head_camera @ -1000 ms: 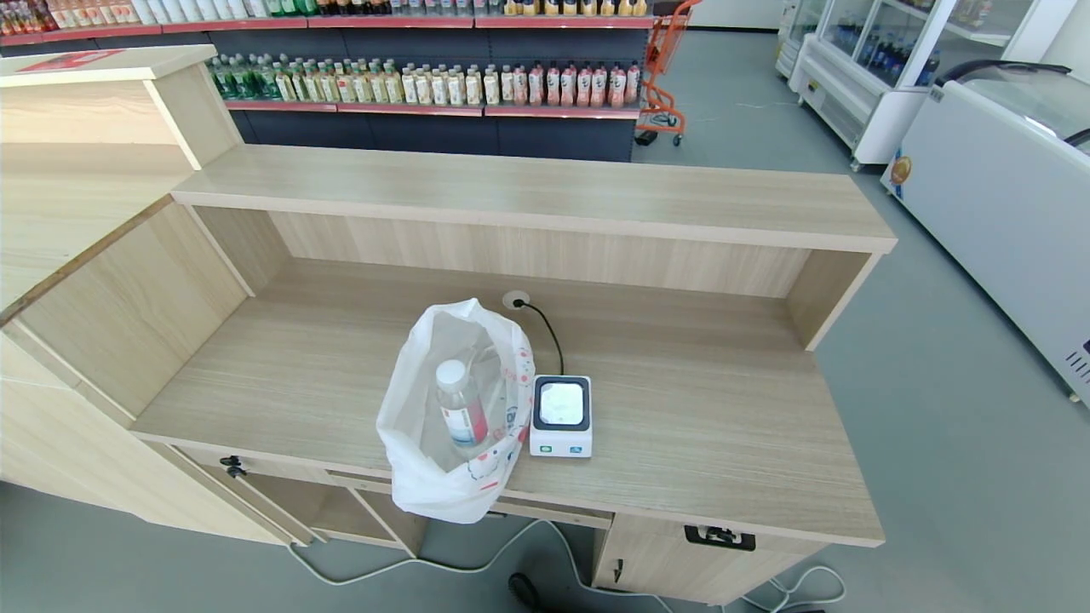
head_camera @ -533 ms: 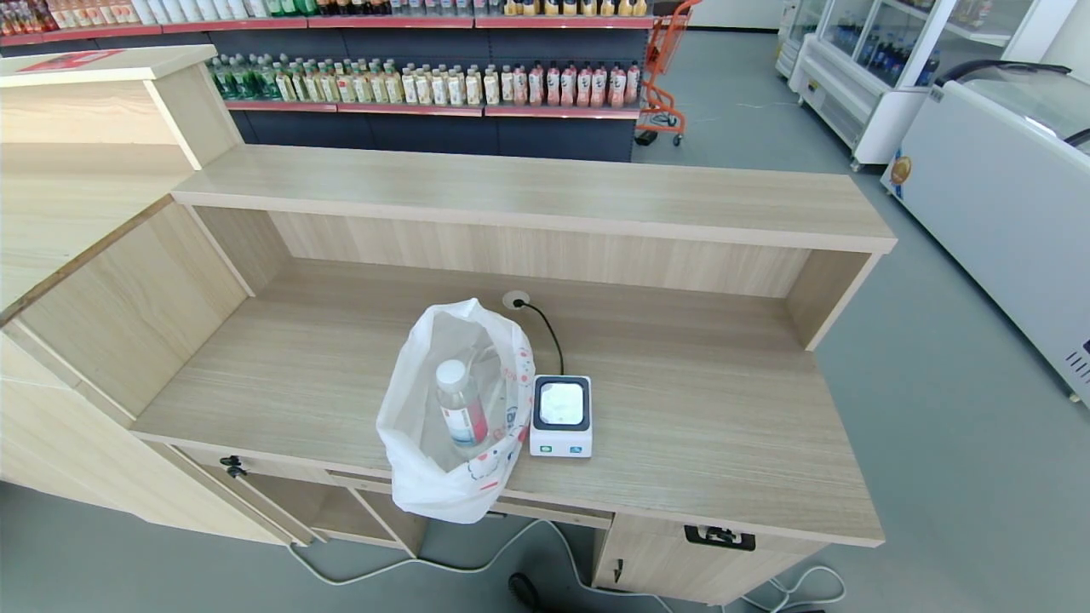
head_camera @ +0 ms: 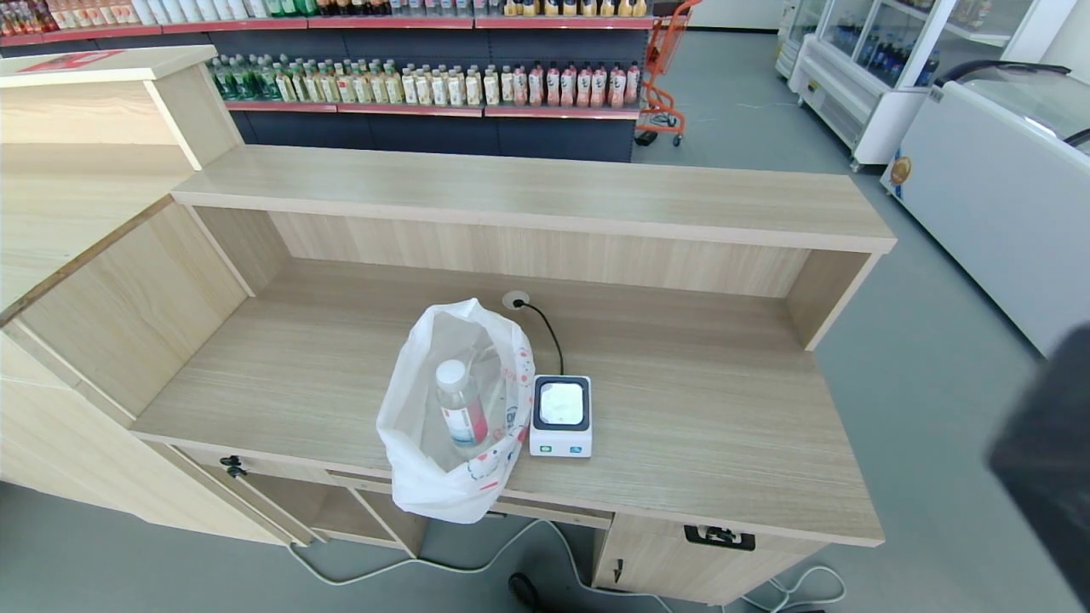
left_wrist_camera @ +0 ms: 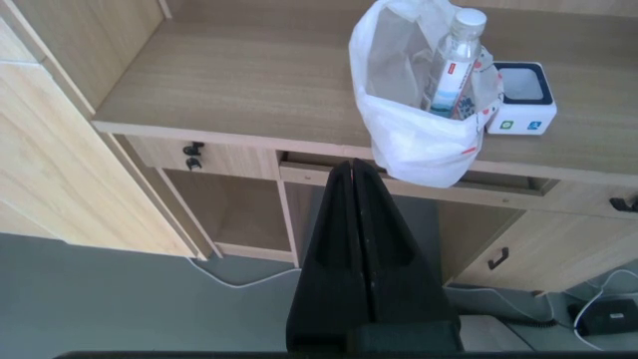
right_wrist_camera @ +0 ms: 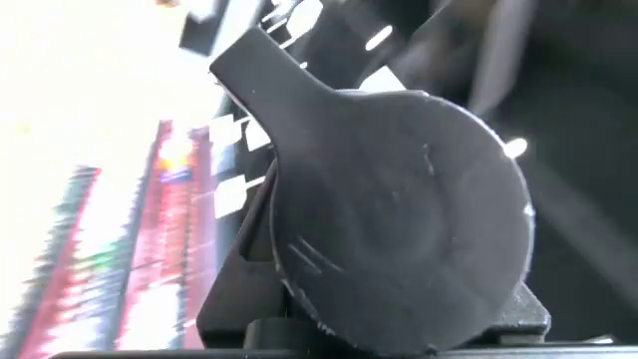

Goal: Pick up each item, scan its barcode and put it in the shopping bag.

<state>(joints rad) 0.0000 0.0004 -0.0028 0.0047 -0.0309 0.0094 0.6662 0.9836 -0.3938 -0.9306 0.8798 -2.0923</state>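
Bag [head_camera: 426,477] overhung the desk's [head_camera: 724,409] front edge; the bottle's [head_camera: 460,409] weight could drag it off. My left pincer [left_wrist_camera: 356,172] was together, empty; right pincer [right_wrist_camera: 399,219], couldn't tell.

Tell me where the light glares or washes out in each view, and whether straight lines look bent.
Head view: the window of the scanner throws back white glare, and the long edges of the counter bow slightly, as through a wide lens. Left wrist view: even light, with shade under the counter. Right wrist view: strong light washes one side of the background to white.
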